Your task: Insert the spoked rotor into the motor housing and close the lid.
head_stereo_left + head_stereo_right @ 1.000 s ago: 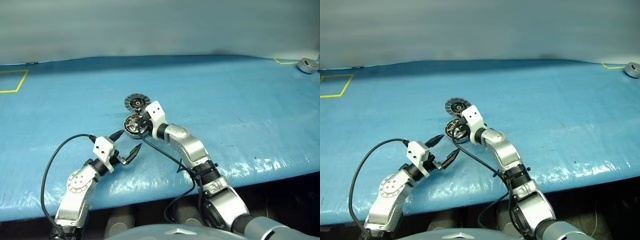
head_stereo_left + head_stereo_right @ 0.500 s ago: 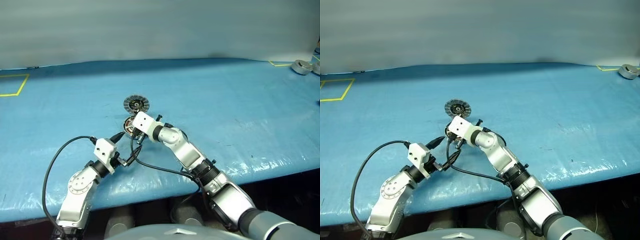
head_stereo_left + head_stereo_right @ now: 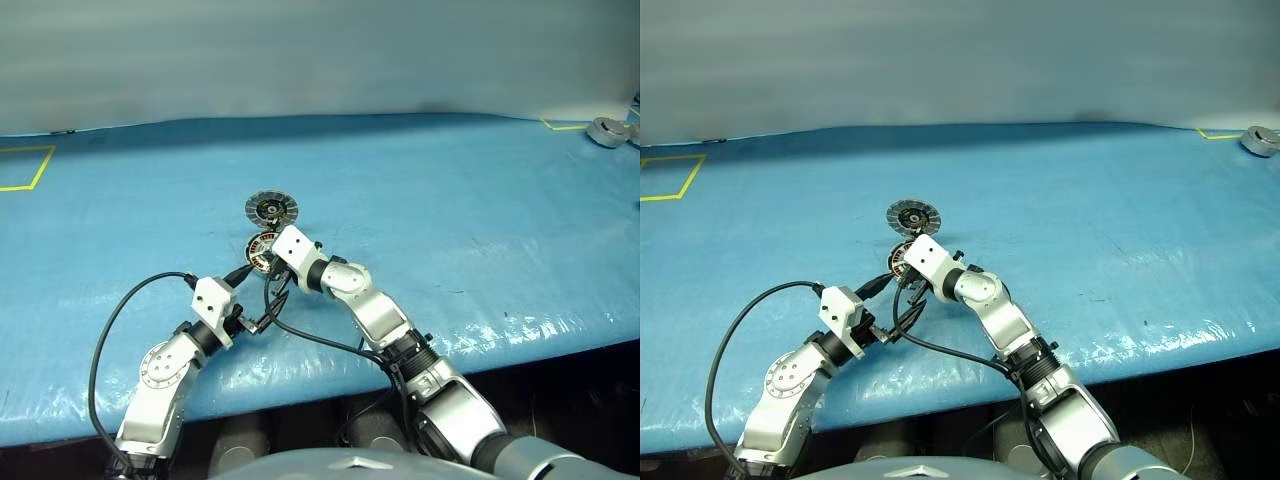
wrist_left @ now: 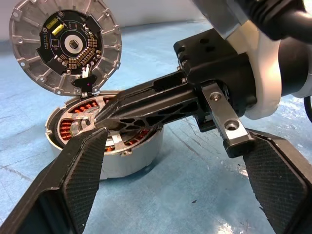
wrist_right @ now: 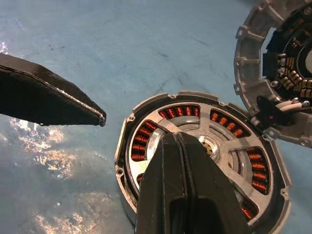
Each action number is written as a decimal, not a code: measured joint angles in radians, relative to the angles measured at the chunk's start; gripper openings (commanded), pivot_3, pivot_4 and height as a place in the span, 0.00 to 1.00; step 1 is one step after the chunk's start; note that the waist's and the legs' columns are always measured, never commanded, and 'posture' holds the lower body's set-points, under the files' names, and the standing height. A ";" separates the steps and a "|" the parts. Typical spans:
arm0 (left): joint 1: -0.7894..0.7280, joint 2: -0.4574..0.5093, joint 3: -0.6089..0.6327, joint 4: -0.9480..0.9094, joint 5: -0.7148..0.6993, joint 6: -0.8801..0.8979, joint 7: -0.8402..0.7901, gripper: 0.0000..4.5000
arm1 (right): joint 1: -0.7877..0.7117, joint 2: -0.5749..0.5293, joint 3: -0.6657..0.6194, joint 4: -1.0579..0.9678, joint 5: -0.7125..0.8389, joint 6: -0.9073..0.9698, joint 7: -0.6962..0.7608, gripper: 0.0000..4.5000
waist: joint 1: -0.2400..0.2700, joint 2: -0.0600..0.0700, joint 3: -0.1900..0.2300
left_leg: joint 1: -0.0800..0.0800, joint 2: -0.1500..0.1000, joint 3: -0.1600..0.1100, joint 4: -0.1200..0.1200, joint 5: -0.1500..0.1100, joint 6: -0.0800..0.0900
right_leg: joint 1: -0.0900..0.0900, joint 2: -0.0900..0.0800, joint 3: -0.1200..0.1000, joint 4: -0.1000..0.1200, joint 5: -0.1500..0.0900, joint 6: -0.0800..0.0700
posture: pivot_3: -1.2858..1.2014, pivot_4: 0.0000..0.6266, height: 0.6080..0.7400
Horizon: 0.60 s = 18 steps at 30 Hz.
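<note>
The right claw [image 5: 178, 141] is closed, its 2 black fingers pressed together with nothing between them. Their joined tips rest over the hub of the spoked rotor [image 5: 229, 146], which sits down inside the motor housing [image 4: 112, 146]. In the right wrist view the silver spokes spread from the hub, and the copper windings show in the gaps between them.

The housing stands on the blue table [image 3: 450, 200], well back from its front edge. The lid [image 4: 66, 46] is open, swung back on its hinge and standing up at the far side of the housing, its inner face with a dark circuit ring turned toward the left wrist camera. A few thin wires run across at the hinge.

The left claw [image 3: 252, 298] is open, its 2 fingers spread wide and holding nothing. It hangs just beside the housing on the near side, pointing toward it, with the right claw's fingers crossing in front of it. One of its fingertips [image 5: 95, 117] shows close to the housing rim without touching it.

Far off at the table's right back corner lies a grey metal puck [image 3: 606, 131], beside yellow tape [image 3: 560, 126]. More yellow tape [image 3: 30, 170] marks the left back corner.
</note>
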 measured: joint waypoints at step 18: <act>-0.160 0.062 -0.045 -0.127 -0.241 0.205 -0.108 1.00 | 0.205 -0.071 -0.156 -0.477 0.231 0.189 -0.028 0.00 | 0.005 0.000 0.002 | -0.016 -0.006 -0.003 0.004 0.000 0.000 | -0.012 0.002 0.000 0.001 0.001 0.003 | 0.52 0.24 1.00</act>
